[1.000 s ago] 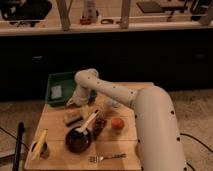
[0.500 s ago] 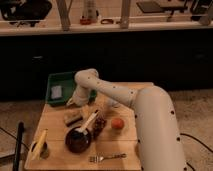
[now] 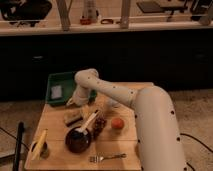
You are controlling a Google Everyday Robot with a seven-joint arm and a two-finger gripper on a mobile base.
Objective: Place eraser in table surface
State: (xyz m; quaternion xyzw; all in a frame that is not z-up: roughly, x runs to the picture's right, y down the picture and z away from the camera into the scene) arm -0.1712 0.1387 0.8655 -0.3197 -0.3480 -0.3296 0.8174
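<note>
The eraser, a small tan oblong block, lies on the light-brown wooden table surface just in front of the green tray. My gripper hangs at the end of the white arm, over the tray's front edge and slightly above and behind the eraser. It looks apart from the eraser.
The green tray at the back left holds a pale square. In front of the eraser stands a dark bowl with a white utensil. An orange fruit, a fork, a yellow banana-like thing and a black pole are nearby.
</note>
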